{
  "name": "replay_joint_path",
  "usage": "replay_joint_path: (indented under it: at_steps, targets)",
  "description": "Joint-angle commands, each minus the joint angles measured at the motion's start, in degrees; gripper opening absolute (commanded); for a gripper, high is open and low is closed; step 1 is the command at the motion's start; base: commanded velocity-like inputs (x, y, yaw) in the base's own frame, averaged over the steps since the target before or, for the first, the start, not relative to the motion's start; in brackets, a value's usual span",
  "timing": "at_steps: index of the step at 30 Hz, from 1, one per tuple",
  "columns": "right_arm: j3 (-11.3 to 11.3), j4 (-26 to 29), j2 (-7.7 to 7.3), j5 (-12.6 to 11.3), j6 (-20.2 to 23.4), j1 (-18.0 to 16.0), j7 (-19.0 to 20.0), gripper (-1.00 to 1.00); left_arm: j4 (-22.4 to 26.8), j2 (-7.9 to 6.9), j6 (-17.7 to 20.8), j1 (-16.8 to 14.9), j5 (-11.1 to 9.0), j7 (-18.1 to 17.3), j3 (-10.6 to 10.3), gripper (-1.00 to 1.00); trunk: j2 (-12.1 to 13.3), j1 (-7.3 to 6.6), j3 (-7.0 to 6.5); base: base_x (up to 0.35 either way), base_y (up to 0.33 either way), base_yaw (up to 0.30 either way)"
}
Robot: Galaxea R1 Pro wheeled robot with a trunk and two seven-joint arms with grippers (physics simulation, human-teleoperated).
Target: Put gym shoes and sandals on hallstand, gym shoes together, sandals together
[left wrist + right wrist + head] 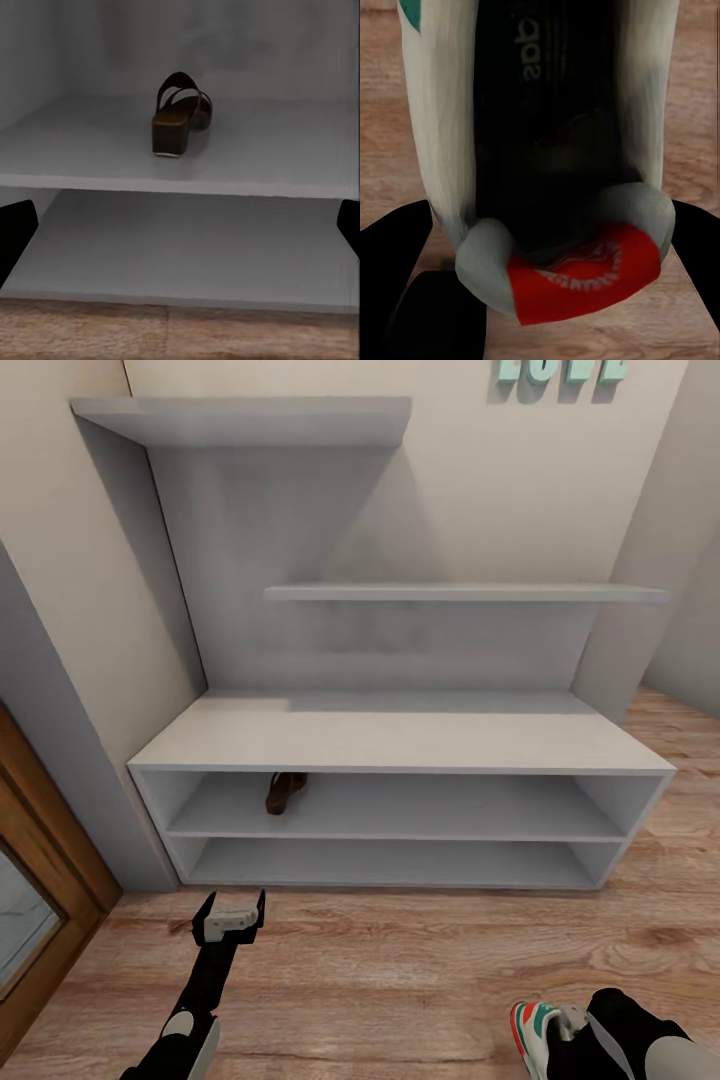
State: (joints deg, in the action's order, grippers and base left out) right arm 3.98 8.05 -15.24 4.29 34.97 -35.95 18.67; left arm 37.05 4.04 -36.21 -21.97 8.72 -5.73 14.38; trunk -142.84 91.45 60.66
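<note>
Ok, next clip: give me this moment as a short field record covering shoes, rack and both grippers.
sandal: one brown sandal on the upper open shelf, toward its left end
hallstand: pale grey unit, broad top bare
gym shoe: one white sneaker between the right gripper's fingers, above the floor
left gripper: open, holding nothing, in front of the low shelves
right gripper: closed on the gym shoe at the head view's lower right
corridor floor: wood planks
</note>
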Motion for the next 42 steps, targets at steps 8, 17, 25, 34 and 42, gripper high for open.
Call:
replay_joint_path:
  at_steps: [8,17,25,34,42]
  targets:
    - [-0.2,0.1,-0.07,-0.1,-6.5,0.0,-6.7,-1.0,-3.3,0.19,0.3,0.0,0.0,0.0,-5.3,1.0,0.0,0.0,0.0,0.0,0.0,0.0]
    - [-0.2,0.4,0.25,-0.3,-10.1,-0.1,-13.5,-1.0,-4.5,0.41,5.4,0.0,0.1,-0.2,-7.4,1.0,0.0,0.0,0.0,0.0,0.0,0.0]
    - [0.9,3.4,2.27,0.0,-10.4,-0.1,-14.3,-1.0,-4.2,0.36,8.5,0.0,6.8,-0.5,-10.4,1.0,0.0,0.0,0.0,0.0,0.0,0.0]
    - [15.5,4.4,3.09,0.0,-10.5,-0.1,-3.3,-1.0,-2.5,0.35,9.3,0.0,15.4,-7.9,-11.4,1.0,0.0,0.0,0.0,0.0,0.0,0.0]
    - [22.7,4.6,3.85,0.0,-10.7,-0.1,4.7,-1.0,3.5,0.35,9.7,0.0,16.9,-24.9,-11.4,1.0,0.0,0.0,0.0,0.0,0.0,0.0]
